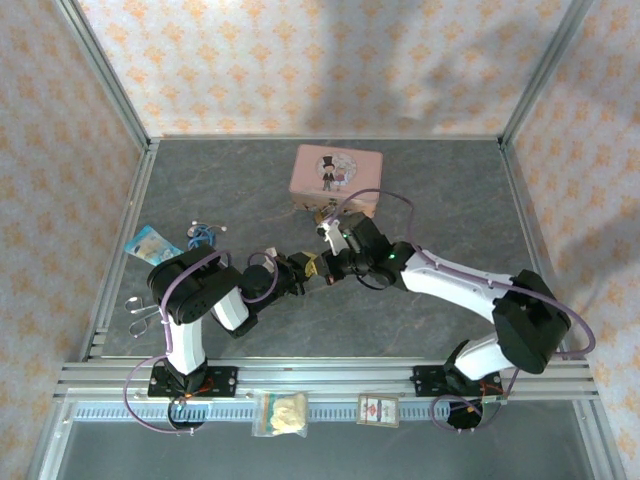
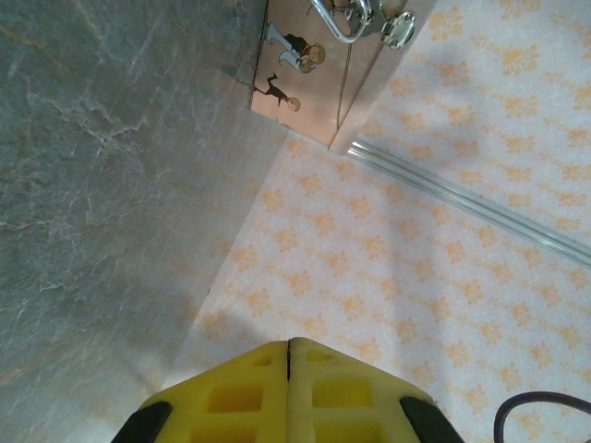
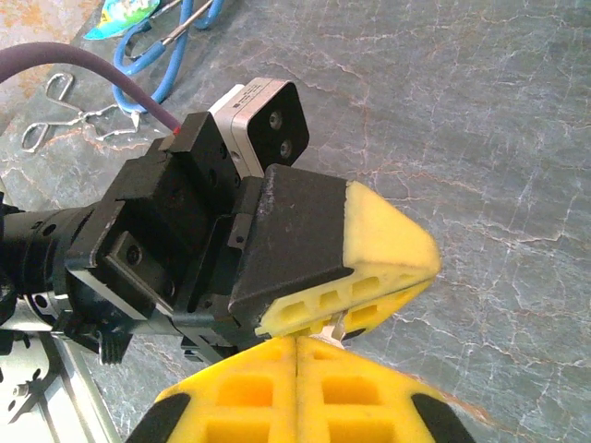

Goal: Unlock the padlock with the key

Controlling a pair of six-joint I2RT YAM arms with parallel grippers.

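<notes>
Top external: two arms (image 1: pixel 200 292) (image 1: pixel 450 285), jaws together, one pink tin (image 1: pixel 335 170), two packets (image 1: pixel 280 412) (image 1: pixel 378 409).

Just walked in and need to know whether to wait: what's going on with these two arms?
The two arms are nose to nose over the grey table. The left gripper and right gripper are both shut, tips almost touching, with a small pale sliver between the left one's fingers; too small to say whether it is the key. The pink tin sits behind them, a silvery loop at its front, nothing gripping it.
</notes>
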